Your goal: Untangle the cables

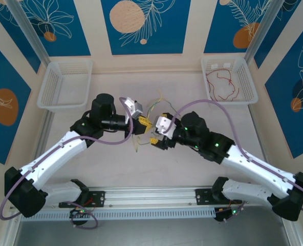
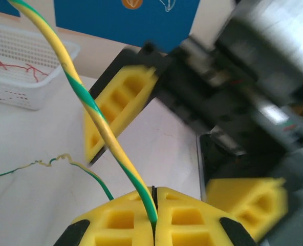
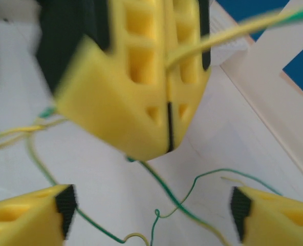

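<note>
Thin green and pale yellow cables (image 1: 155,106) lie in a loose tangle at the table's middle. My left gripper (image 2: 155,192) is shut on a green-yellow cable (image 2: 92,110) that rises up and to the left from its yellow pads. In the top view the left gripper (image 1: 146,124) points in between the spread fingers of my right gripper (image 1: 158,128). The right gripper (image 3: 151,210) is open just above crossing green and yellow cables (image 3: 182,205), with nothing between its fingers. A red cable (image 1: 222,84) lies in the far right basket (image 1: 250,82).
A white basket (image 1: 64,84) stands at the far left with nothing visible in it. The two grippers sit very close together mid-table. The right arm's dark wrist (image 2: 254,77) looms close in front of the left wrist camera. A metal rail (image 1: 151,197) runs along the near edge.
</note>
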Robot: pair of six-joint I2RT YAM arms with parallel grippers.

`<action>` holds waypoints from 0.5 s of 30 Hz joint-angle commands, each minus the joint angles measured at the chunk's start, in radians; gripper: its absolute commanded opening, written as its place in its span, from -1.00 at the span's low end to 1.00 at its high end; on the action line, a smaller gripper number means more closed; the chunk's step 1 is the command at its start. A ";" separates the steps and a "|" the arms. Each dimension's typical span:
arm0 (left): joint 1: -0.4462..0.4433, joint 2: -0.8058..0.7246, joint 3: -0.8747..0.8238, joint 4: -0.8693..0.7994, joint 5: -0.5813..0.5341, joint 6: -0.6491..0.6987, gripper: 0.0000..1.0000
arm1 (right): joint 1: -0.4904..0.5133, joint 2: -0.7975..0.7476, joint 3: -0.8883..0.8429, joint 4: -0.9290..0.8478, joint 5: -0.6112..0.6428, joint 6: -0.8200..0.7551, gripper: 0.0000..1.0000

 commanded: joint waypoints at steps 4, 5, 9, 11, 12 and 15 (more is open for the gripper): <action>0.010 -0.044 -0.006 -0.041 0.058 0.046 -1.00 | -0.032 0.008 0.085 0.059 -0.039 -0.087 -0.82; 0.011 -0.051 -0.012 -0.041 0.054 0.047 -1.00 | -0.034 0.006 0.092 0.049 -0.037 -0.082 -1.00; 0.013 -0.064 -0.027 -0.051 0.040 0.058 -1.00 | -0.044 0.004 0.108 -0.012 -0.001 -0.067 -1.00; 0.013 -0.060 -0.025 -0.065 0.041 0.066 -1.00 | -0.066 -0.003 0.118 -0.038 0.023 -0.034 -1.00; 0.014 -0.057 -0.024 -0.075 0.040 0.071 -1.00 | -0.084 -0.014 0.121 -0.044 0.023 -0.011 -1.00; 0.015 -0.049 -0.023 -0.093 0.039 0.079 -1.00 | -0.168 -0.053 0.125 -0.056 -0.021 0.091 -1.00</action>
